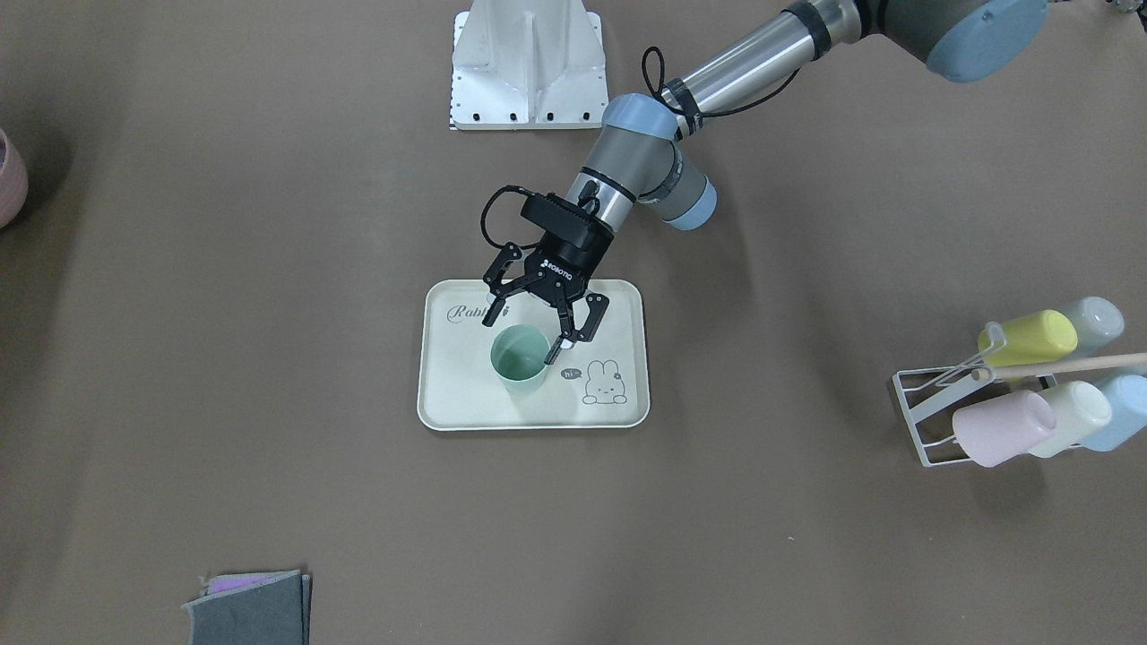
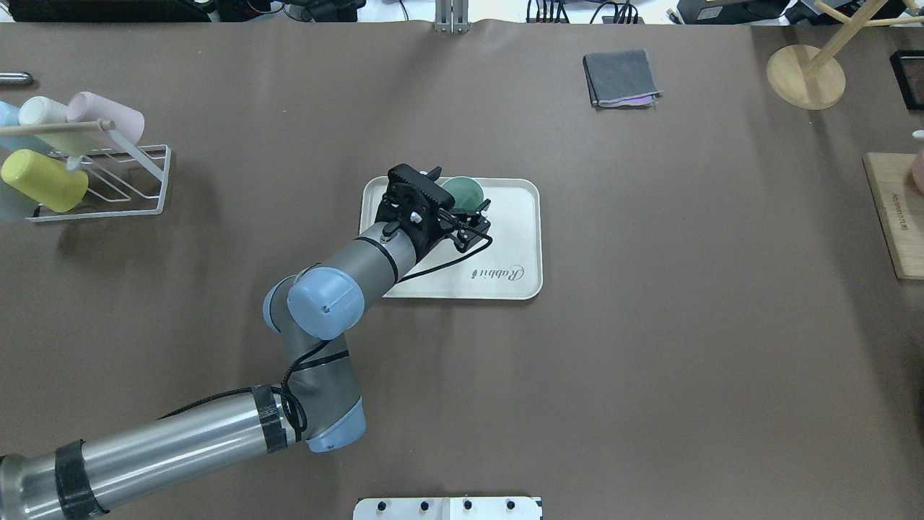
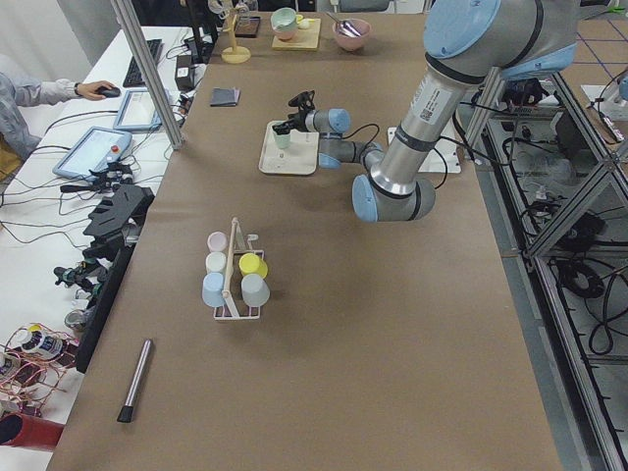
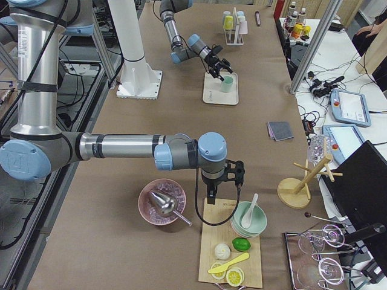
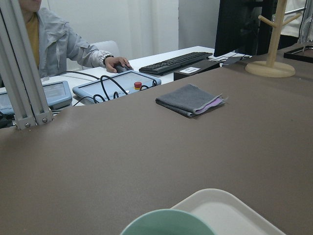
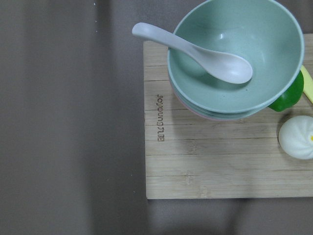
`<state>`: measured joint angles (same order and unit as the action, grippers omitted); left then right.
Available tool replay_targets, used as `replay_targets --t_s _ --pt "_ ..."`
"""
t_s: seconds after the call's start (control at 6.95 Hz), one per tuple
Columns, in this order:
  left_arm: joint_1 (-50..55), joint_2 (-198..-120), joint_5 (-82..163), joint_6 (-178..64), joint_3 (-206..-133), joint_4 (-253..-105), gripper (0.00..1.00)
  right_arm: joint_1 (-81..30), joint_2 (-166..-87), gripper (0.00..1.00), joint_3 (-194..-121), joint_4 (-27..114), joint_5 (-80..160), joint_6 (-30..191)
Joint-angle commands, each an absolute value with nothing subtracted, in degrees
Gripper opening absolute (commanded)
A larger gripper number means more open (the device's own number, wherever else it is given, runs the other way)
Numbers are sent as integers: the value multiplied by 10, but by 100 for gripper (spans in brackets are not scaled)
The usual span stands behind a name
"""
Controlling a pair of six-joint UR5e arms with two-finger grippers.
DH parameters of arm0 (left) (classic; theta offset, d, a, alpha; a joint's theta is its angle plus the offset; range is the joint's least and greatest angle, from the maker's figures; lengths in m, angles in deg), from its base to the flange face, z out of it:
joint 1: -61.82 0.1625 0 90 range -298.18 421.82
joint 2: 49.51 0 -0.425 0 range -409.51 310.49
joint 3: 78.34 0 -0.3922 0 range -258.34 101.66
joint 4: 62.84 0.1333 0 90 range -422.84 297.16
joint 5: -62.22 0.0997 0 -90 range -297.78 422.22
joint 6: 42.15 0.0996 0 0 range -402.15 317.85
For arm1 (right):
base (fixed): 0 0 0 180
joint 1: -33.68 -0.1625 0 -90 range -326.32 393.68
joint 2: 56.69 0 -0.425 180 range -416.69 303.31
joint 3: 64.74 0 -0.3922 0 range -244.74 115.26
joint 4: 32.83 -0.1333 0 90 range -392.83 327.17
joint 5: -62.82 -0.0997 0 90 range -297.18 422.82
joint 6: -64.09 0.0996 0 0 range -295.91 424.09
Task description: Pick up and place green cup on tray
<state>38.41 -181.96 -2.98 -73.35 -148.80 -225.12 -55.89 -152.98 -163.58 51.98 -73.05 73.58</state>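
Observation:
The green cup point(image 1: 520, 362) stands upright on the cream tray point(image 1: 618, 412), left of the bunny drawing. My left gripper point(image 1: 530, 335) is open, its fingers spread wide just above and behind the cup's rim, apart from it. From overhead the cup point(image 2: 463, 191) shows past the gripper point(image 2: 465, 211) on the tray point(image 2: 509, 238). In the left wrist view the cup's rim point(image 5: 168, 223) and a tray corner point(image 5: 230, 211) show. My right gripper point(image 4: 210, 197) hangs over a wooden board far from the tray; it is open.
A wire rack of coloured cups point(image 1: 1030, 394) stands at my left end of the table. A folded grey cloth point(image 2: 621, 79) lies at the far edge. A green bowl with a white spoon point(image 6: 234, 58) sits on the wooden board point(image 6: 195, 161).

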Motion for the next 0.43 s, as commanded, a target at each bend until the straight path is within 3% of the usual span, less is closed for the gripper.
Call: replay_targets --t_s 0.0,0.29 --pt "348 -1785 -67 -739 -1613 -2146 98 -561 -1532 100 -1636 520 -731 736" --pt "242 -1677 -209 -809 -1814 -1950 98 -562 -1533 100 -1636 520 -731 735"
